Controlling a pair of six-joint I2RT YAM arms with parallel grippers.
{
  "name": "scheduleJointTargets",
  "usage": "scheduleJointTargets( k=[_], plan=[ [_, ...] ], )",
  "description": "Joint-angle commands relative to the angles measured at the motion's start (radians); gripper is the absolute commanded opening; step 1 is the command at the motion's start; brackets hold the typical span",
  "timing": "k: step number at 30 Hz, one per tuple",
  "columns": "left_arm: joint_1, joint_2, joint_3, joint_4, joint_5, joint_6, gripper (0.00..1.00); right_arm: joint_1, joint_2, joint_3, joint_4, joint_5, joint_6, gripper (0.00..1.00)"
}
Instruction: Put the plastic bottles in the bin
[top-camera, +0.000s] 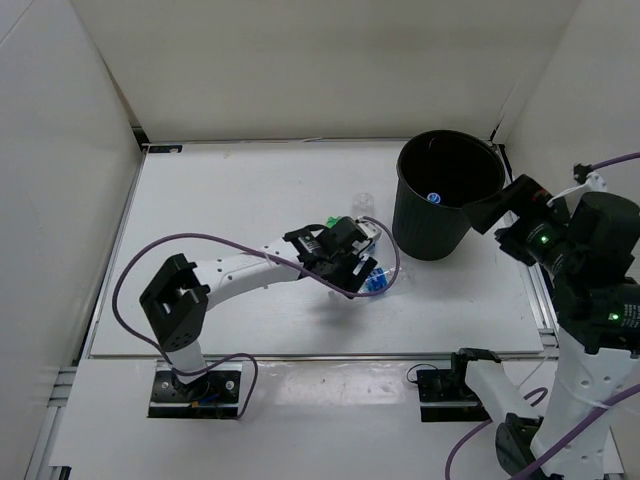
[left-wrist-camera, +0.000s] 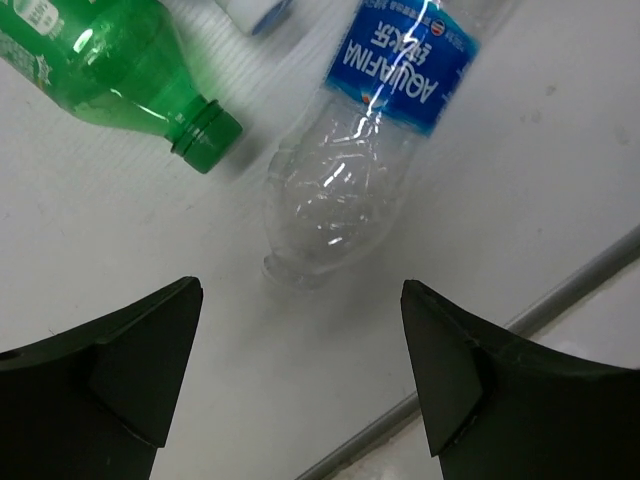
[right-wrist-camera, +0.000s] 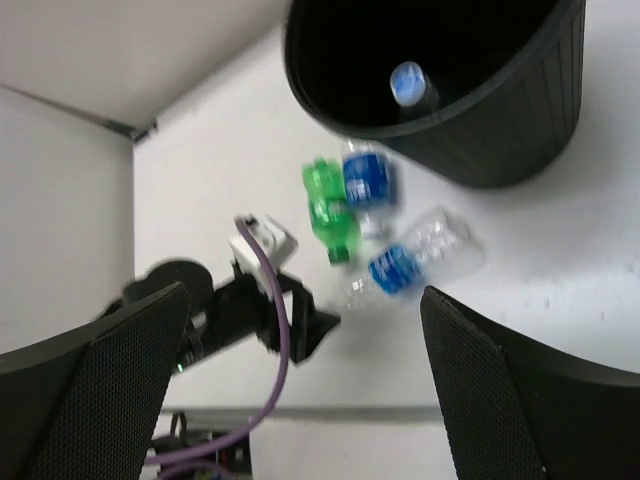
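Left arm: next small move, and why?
Probably ease the left tool forward and down until it straddles the clear bottle. The tool is open and empty, the bottle's near end lies just ahead of its gap, and the green bottle sits off to one side.

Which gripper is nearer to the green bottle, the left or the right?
Left. The left gripper hovers open close beside the green bottle, which lies on the table. The right gripper is on the right side of the black bin, which stands between them.

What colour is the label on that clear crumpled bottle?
Blue with white lettering; the label shows best in the left wrist view.
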Motion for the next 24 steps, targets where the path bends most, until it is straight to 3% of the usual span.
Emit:
scheduleJointTargets(
  k=[1, 7, 9, 14, 17, 19, 21, 24],
  plan=[
    [-0.039, -0.001, 0.074, 0.017, -0.067, 0.011, 0.92, -0.001, -0.049, -0.102, -0.066, -0.067, 0.029, 1.0],
    [-0.082, 0.043, 0.138, 0.017, -0.194, 0.011, 0.92, -0.001, -0.134, -0.214, -0.08, -0.111, 0.038, 1.0],
    [-0.082, 0.043, 0.158, 0.005, -0.32, -0.01, 0.94, -0.001, -0.143, -0.228, -0.112, -0.125, 0.029, 1.0],
    [0.049, 0.084, 0.307, -0.151, -0.431, -0.23, 0.99, -0.001, -0.165, -0.217, -0.164, -0.125, 0.008, 1.0],
    [0.189, 0.124, 0.359, -0.227, -0.351, -0.375, 0.99, -0.001, -0.165, -0.193, -0.187, -0.134, -0.011, 1.0],
    [0.263, 0.161, 0.371, -0.227, -0.22, -0.421, 0.99, -0.001, -0.165, -0.167, -0.221, -0.134, -0.022, 1.0],
    [0.345, 0.183, 0.371, -0.174, -0.094, -0.421, 0.99, -0.001, -0.155, -0.121, -0.257, -0.134, -0.042, 1.0],
    [0.369, 0.183, 0.353, -0.074, -0.075, -0.381, 0.99, -0.001, -0.155, -0.072, -0.285, -0.153, -0.072, 1.0]
  ],
)
